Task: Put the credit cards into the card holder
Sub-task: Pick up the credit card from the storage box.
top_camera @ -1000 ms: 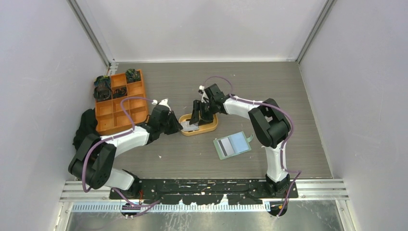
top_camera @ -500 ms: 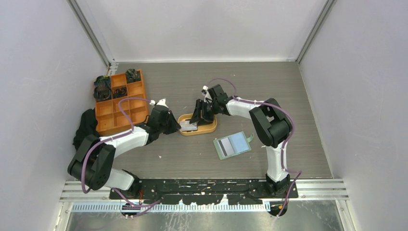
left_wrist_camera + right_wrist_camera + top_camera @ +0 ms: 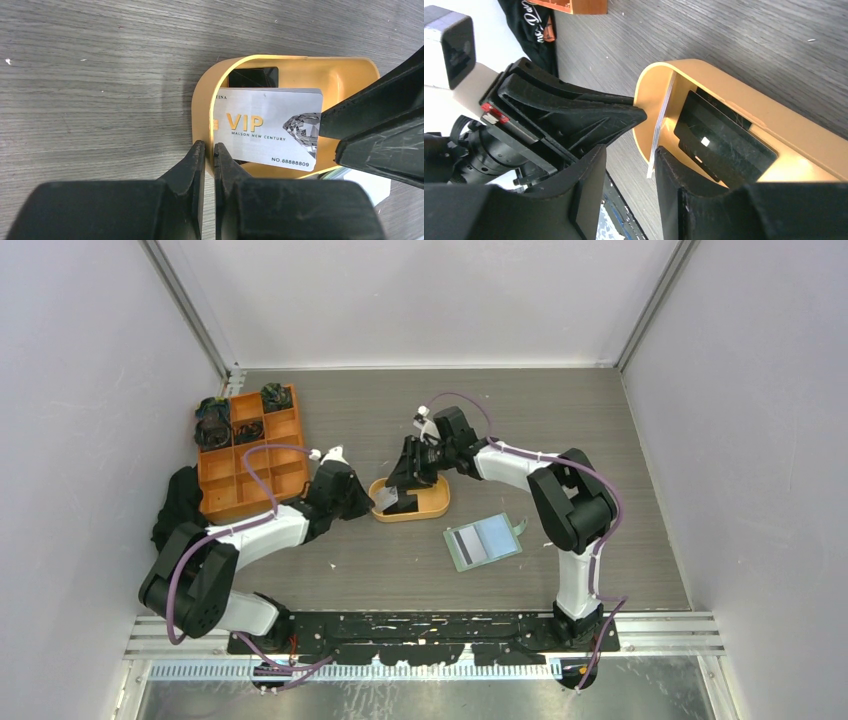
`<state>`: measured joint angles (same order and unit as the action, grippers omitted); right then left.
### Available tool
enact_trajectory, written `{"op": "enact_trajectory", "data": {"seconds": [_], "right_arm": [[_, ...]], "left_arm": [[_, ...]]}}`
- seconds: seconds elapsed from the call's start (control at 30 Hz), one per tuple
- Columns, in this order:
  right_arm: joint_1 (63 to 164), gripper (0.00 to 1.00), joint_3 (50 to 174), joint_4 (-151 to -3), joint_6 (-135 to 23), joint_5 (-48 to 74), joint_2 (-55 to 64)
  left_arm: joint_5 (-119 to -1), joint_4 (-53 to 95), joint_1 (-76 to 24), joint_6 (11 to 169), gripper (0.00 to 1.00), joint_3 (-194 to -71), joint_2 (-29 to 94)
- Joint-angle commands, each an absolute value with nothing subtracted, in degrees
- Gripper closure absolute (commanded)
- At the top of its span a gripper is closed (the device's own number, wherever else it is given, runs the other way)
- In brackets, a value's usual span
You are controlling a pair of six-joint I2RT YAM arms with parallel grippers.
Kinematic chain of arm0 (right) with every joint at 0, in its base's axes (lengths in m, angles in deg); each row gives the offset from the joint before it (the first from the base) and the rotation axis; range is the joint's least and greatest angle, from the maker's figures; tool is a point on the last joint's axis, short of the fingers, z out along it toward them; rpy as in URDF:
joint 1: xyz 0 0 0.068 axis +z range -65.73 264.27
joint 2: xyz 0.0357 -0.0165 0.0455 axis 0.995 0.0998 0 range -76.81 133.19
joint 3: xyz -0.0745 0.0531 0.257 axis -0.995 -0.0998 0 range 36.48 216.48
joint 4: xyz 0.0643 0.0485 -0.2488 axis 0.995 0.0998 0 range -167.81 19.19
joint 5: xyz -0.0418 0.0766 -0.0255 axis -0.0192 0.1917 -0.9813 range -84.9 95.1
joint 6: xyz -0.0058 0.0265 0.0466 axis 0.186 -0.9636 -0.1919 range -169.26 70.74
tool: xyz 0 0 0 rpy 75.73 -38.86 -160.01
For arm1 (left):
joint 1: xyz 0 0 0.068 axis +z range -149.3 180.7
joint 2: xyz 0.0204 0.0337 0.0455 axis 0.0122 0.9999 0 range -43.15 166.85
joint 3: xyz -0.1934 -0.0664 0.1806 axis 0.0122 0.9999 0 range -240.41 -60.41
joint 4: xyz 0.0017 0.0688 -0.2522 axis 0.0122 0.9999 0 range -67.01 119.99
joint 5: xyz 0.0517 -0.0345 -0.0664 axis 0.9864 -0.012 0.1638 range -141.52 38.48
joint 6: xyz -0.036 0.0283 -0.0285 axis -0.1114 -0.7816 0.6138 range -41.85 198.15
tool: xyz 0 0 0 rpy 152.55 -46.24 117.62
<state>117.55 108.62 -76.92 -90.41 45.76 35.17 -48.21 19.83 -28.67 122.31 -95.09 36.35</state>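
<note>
The orange oval tray [image 3: 432,506] holds the credit cards. My left gripper [image 3: 209,150] is shut on the tray's left rim [image 3: 201,100]. A stack of white cards [image 3: 267,128], with a VIP card on top, stands tilted on its edge in the tray; a black card [image 3: 724,142] lies flat beneath. My right gripper [image 3: 629,155] is open around the edge of the white stack [image 3: 663,120], which leans on its right finger. The green card holder [image 3: 485,541] lies open on the table to the right of the tray, pale inside with a dark stripe.
The orange grid organiser [image 3: 248,452] with dark items in its back cells stands at the left. A black cloth [image 3: 180,502] lies beside it. The enclosure walls bound the table on three sides.
My right gripper has shifted left over the tray and tipped the white cards up on edge. My left gripper stays clamped on the tray's rim.
</note>
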Motion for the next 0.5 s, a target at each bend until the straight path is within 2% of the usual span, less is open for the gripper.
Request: {"op": "enact_trajectory", "data": {"seconds": [0.0,0.33,0.47], "right_arm": [[118.3,0.55,109.8,-74.6,-87.9,43.7,33.9],[119.5,0.57,109.2,-77.4,-90.4,44.8,36.7],[120.2,0.60,110.9,-71.8,-86.6,39.5,36.9]], "left_arm": [[-49.3,15.6,-29.7,123.2,1.00,-95.0,34.7],[-49.6,15.3,-29.8,123.4,1.00,-95.4,35.0],[-49.3,15.3,-29.8,123.8,1.00,-95.1,34.6]]}}
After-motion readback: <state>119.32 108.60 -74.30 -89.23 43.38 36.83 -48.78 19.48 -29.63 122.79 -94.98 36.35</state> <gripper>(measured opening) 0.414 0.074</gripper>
